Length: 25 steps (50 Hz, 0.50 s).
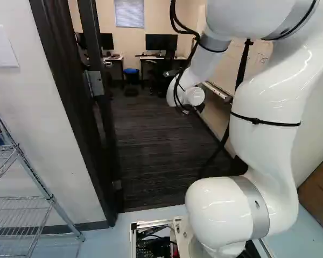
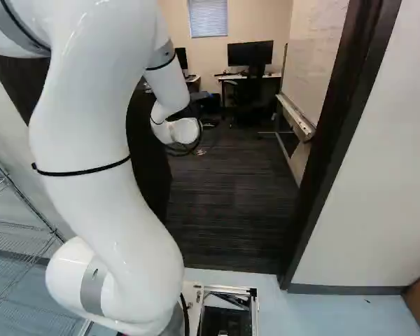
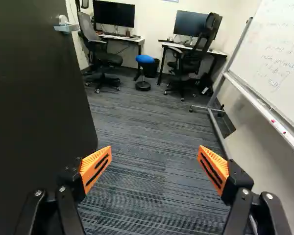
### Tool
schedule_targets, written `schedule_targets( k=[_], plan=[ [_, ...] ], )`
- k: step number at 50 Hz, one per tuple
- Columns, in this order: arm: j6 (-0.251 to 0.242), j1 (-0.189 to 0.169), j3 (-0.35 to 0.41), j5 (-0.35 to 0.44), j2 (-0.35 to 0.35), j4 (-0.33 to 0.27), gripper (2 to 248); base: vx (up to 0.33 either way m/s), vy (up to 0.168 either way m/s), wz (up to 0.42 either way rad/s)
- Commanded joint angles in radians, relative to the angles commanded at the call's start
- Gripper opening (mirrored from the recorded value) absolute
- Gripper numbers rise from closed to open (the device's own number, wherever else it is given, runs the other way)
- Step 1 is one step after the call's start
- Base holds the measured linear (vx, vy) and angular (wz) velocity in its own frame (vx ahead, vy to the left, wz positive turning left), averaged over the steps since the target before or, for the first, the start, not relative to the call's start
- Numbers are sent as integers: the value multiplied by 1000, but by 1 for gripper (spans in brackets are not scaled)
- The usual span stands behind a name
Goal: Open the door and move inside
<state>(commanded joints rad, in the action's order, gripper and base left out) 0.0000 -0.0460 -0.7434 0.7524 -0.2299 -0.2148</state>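
Since the door (image 3: 34, 117) already stands swung into the room on the robot's left, its lever handle (image 3: 66, 25) out of the gripper's (image 3: 155, 152) reach, the step in hand looks to be driving through. The fingers are spread wide with nothing between them, and the handle needs no grip now. Best to roll slowly and straight onto the carpet (image 3: 147, 122), keeping the base centred between the jambs (image 2: 332, 140) and the arm clear of both door and whiteboard (image 3: 279, 54).
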Motion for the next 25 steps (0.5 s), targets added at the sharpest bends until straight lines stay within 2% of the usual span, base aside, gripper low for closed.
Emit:
schedule_targets(
  k=[25],
  plan=[
    [0, 12, 170, 31, 132, 56, 247, 0, 0, 0]
  ],
)
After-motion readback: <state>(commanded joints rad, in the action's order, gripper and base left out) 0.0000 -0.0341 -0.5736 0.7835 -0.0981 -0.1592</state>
